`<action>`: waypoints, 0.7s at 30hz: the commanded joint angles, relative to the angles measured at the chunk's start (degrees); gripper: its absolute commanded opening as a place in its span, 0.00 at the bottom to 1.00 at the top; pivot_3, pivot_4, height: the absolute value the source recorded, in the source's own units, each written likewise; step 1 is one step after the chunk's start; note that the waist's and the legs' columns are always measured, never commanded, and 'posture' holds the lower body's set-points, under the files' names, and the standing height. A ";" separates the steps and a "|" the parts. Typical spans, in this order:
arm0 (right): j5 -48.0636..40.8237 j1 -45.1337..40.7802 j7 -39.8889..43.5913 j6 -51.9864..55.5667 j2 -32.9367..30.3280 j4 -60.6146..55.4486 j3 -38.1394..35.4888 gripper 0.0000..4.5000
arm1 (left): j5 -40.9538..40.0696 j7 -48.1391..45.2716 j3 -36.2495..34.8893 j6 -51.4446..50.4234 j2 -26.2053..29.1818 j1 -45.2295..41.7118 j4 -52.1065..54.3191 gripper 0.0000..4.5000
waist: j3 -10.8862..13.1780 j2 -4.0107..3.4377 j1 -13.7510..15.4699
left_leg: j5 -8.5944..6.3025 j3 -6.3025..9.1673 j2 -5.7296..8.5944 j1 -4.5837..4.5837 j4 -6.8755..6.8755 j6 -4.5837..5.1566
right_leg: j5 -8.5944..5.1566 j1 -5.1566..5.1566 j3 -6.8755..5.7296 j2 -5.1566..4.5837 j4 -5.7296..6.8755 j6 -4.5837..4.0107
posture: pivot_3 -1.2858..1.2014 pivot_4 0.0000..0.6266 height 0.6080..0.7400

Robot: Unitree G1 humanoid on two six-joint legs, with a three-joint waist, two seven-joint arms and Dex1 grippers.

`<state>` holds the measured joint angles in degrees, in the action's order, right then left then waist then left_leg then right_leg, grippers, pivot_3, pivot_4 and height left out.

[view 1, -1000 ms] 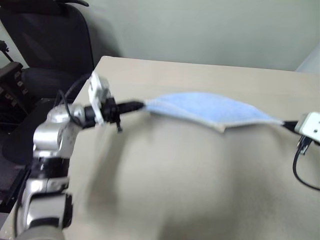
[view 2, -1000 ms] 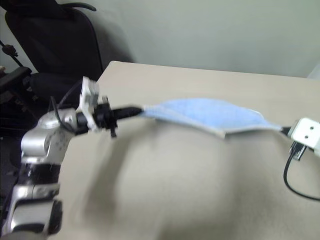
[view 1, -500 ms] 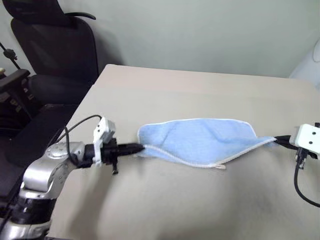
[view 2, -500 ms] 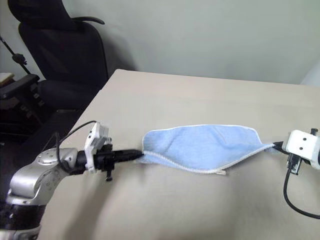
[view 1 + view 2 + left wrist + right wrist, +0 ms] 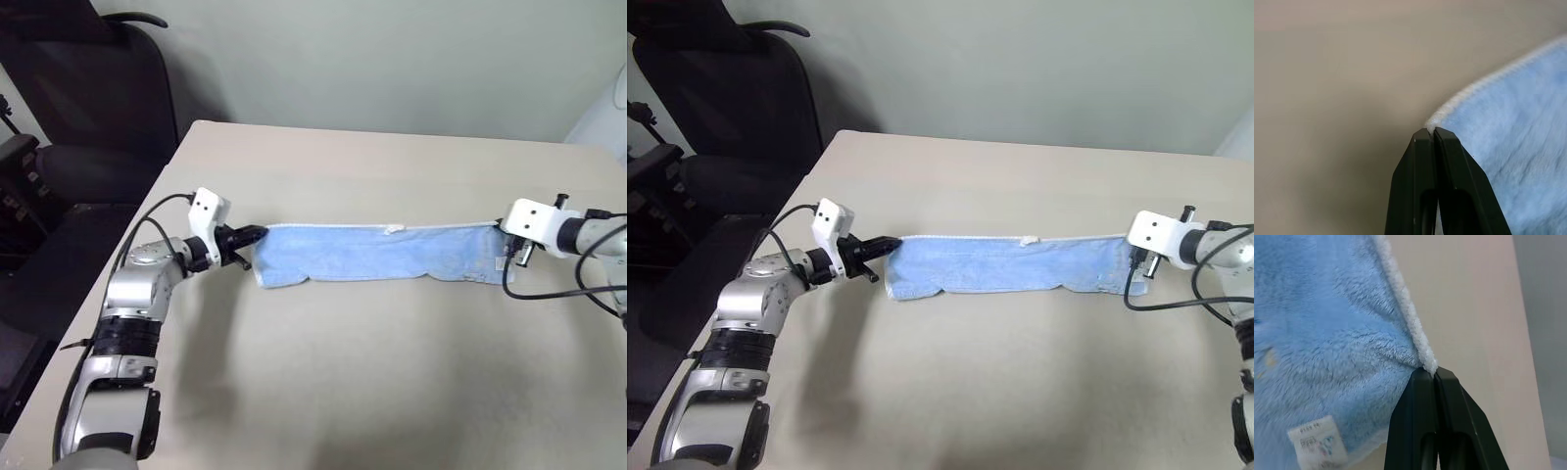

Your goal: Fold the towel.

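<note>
towel [image 5: 377, 252] lies stretched as a long folded strip on the table [image 5: 372, 392], because the left gripper [image 5: 257, 235] and right gripper [image 5: 1131, 241] each pinch one end corner, closed tight, to keep it flat.

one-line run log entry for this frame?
light-blue terry towel: stretched over beige table | left gripper: shut on corner | right gripper: shut on corner

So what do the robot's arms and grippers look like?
The arms are shiny silver metal with dark bands at the joints. Each wrist carries a small white box, and thin black cables loop off it. The left gripper and the right gripper each have two flat black fingers that narrow to a point.
</note>
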<state>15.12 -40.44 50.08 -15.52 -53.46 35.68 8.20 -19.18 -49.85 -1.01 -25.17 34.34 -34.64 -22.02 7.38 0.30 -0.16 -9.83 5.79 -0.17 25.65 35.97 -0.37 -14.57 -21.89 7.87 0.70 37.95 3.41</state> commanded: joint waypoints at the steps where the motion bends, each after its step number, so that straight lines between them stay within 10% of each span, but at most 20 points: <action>1: 3.67 -3.85 -3.63 -5.03 0.24 6.35 1.97 0.00 | 2.62 -1.39 1.25 2.82 0.44 -0.34 -0.88 0.01 | 0.00 -0.01 0.10 | -0.02 0.01 -0.01 0.09 0.00 0.05 | 0.00 -0.06 -0.06 -0.01 0.01 0.00 | 0.52 0.24 1.00; 11: 13.28 -6.96 -15.70 -15.69 -2.64 12.89 6.23 0.70 | 4.53 -1.55 0.40 4.50 1.40 3.36 0.59 0.71 | 0.01 -0.03 0.13 | -0.01 0.01 -0.06 0.33 0.01 0.09 | 0.12 -0.31 -0.16 -0.04 0.10 -0.13 | 0.52 0.24 1.00; 13: 11.77 -4.97 -17.11 -15.66 -3.59 11.08 4.13 0.71 | 3.57 -0.16 -1.60 4.93 1.22 4.07 1.38 0.88 | 0.01 -0.05 0.11 | 0.00 0.00 -0.08 0.31 0.01 0.09 | 0.13 -0.32 -0.15 -0.04 0.11 -0.16 | 0.52 0.24 1.00; 21: -24.86 15.69 -10.27 28.52 4.67 -19.97 -21.81 0.85 | 1.93 9.84 -9.18 7.88 -2.31 4.46 6.43 0.88 | 0.00 -0.02 0.64 | 0.08 -0.20 -0.13 0.31 -0.03 -0.05 | 0.05 -0.26 -0.15 -0.02 0.06 -0.23 | 0.52 0.24 1.00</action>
<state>0.19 -26.66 38.70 -0.24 -49.86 24.66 -7.56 -16.62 -41.77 -8.86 -19.29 32.57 -29.97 -19.19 7.38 0.29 0.48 -9.72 5.55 -0.30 25.95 35.94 -0.46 -14.59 -22.12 7.71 0.68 38.00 3.18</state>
